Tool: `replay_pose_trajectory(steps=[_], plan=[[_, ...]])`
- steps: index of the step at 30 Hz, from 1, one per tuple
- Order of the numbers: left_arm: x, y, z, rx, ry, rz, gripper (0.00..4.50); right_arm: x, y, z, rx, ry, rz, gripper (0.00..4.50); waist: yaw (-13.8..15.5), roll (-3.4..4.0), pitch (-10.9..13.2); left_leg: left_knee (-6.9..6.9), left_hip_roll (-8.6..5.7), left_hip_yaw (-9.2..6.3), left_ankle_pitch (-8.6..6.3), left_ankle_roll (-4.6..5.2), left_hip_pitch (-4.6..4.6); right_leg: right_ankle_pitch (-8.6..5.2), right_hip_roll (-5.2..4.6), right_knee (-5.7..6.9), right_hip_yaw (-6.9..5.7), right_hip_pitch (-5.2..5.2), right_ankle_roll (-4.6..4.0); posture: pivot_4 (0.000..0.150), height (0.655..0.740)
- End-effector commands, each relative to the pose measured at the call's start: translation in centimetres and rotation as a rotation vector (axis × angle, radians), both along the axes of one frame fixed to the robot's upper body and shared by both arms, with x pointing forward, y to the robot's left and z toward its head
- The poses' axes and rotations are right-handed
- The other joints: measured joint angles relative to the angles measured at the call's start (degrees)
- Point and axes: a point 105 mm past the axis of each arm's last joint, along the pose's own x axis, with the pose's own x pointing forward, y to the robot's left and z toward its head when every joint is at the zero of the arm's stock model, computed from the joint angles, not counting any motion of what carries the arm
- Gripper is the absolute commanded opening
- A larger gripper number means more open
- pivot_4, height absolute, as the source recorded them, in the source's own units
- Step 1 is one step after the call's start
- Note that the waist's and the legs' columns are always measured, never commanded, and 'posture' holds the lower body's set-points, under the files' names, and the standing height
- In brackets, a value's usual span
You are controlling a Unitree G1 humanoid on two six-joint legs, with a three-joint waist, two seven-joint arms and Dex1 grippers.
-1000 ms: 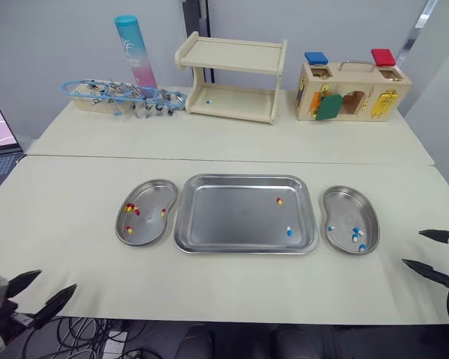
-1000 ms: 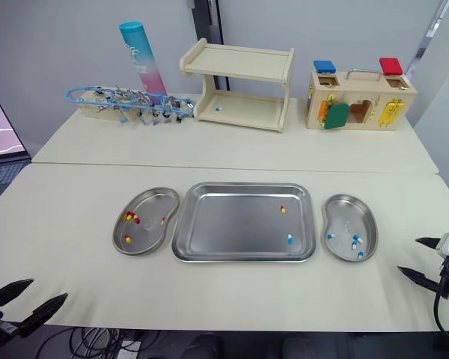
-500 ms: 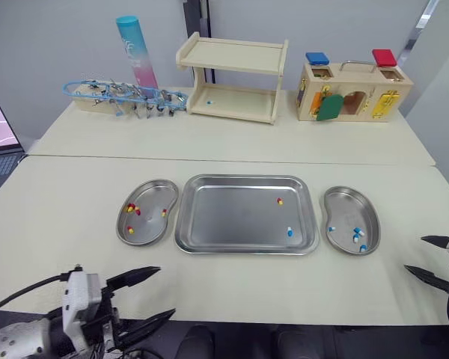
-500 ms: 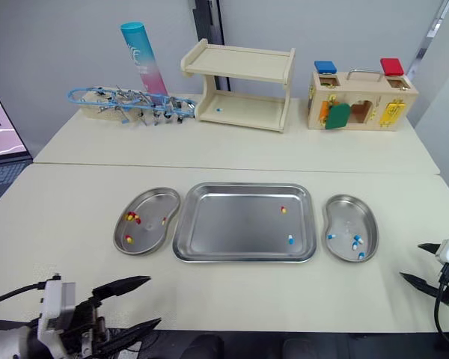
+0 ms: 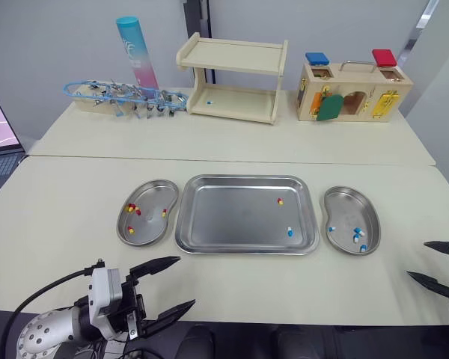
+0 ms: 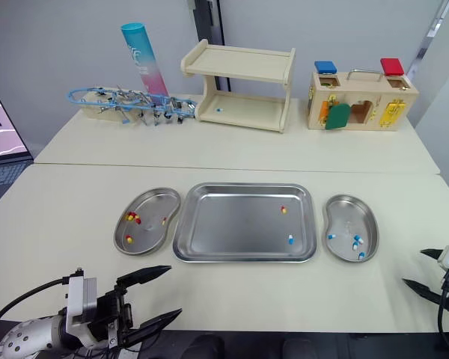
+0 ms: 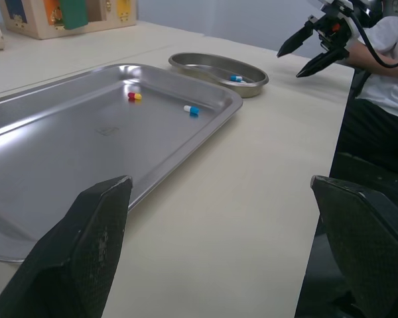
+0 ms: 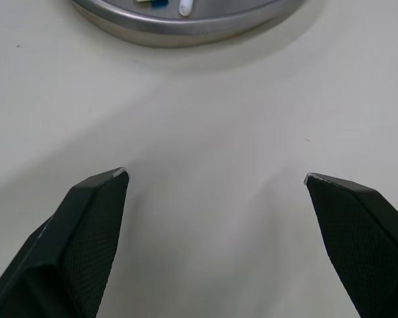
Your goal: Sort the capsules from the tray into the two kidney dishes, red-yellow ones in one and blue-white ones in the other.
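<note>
Left eye view, left claw [image 5: 187, 281] spread, near tray [image 5: 232, 221]

table [image 5: 232, 146] cream | centre: tray [image 5: 217, 224], left kidney dish [image 5: 153, 194], right kidney dish [image 5: 346, 203] | upper frame: blue rack [image 5: 120, 97], tube [image 5: 135, 56], wooden shelf [image 5: 236, 75], wooden box [image 5: 352, 93]

A shiny rectangular steel tray [image 5: 232, 221] lies flat, holding one red-yellow capsule [image 5: 280, 201] toward its far right corner and one blue-white capsule [image 5: 289, 231] nearer, by its right rim. Just beside it, the left kidney dish [image 5: 154, 194] holds four red-yellow capsules [image 5: 132, 209]. The right kidney dish [image 5: 343, 203] holds several blue-white capsules [image 5: 356, 233].
</note>
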Motion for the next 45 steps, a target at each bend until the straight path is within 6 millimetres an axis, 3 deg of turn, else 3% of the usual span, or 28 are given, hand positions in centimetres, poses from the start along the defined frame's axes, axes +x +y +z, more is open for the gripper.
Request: replay_pose_trajectory(steps=[1, 8, 16, 20, 24, 25, 27, 31, 45], plan=[[0.0, -0.2, 0.3, -0.023, -0.024, 0.001, 4.44, 0.7, 0.6, 2.3, -0.02, -0.067, 0.034, 4.5, -0.02, 0.01, 0.0, 0.0, 0.0, 0.0, 0.0, 0.0, 0.0, 0.0, 0.0, 0.0, 0.0, 0.0, 0.0, 0.15, 0.74], [0.1, -0.5, 0.0, -0.031, -0.02, -0.019, 4.44, 2.4, 4.9, 5.1, 0.009, -0.152, 0.19, 4.5, 0.02, 0.05, -0.01, 0.0, 0.0, -0.01, 0.0, 0.0, 0.0, 0.0, 0.0, 0.0, -0.01, 0.01, 0.0, 0.15, 0.74], [0.0, -0.9, -0.1, -0.045, -0.02, -0.028, 4.44, 3.3, 14.8, 7.0, 0.128, -0.122, 0.417, 4.5, 0.07, 0.04, 0.0, 0.0, 0.0, -0.08, 0.0, 0.0, -0.02, 0.0, 0.0, 0.01, -0.05, 0.0, 0.0, 0.15, 0.74], [-0.1, -1.1, 0.0, -0.057, -0.022, -0.028, 4.44, 3.5, 18.0, 7.0, 0.148, -0.078, 0.489, 4.5, 0.13, -0.02, 0.03, 0.0, 0.0, -0.11, 0.0, 0.0, -0.06, 0.0, 0.0, -0.03, -0.08, -0.02, 0.0, 0.15, 0.74], [0.0, -1.3, -0.1, -0.059, -0.023, -0.03, 4.44, 4.6, 19.2, 6.2, 0.12, -0.047, 0.488, 4.5, 0.24, -0.02, 0.03, 0.0, 0.0, -0.13, 0.0, 0.0, -0.08, 0.0, 0.0, -0.06, -0.12, -0.02, 0.01, 0.15, 0.74], [0.0, -1.3, -0.1, -0.059, -0.025, -0.029, 4.48, 4.9, 19.4, 6.0, 0.127, -0.04, 0.477, 4.32, 0.28, -0.02, 0.04, 0.0, 0.0, -0.14, 0.0, 0.0, -0.08, 0.0, 0.0, -0.06, -0.12, -0.03, 0.0, 0.15, 0.74], [0.1, -1.3, -0.1, -0.058, -0.028, -0.028, 4.5, 5.4, 19.7, 5.9, 0.122, -0.037, 0.472, 3.87, 0.22, -0.02, 0.04, 0.0, 0.0, -0.15, 0.0, 0.0, -0.1, 0.0, 0.0, -0.05, -0.13, -0.06, 0.0, 0.15, 0.74], [0.2, -1.3, -0.1, -0.055, -0.027, -0.02, 4.5, 5.7, 20.3, 5.9, 0.126, -0.037, 0.477, 2.48, 0.22, -0.02, 0.04, 0.0, 0.0, -0.15, 0.0, 0.0, -0.11, 0.0, 0.0, -0.05, -0.13, -0.08, 0.0, 0.15, 0.74], [-0.2, -1.2, -0.2, -0.048, -0.023, -0.02, 4.5, 6.4, 20.8, 5.2, 0.07, 0.015, 0.417, 2.48, 0.18, -0.01, 0.04, -0.01, 0.0, -0.15, 0.0, 0.0, -0.13, 0.0, 0.0, -0.03, -0.12, -0.13, 0.0, 0.15, 0.74]])
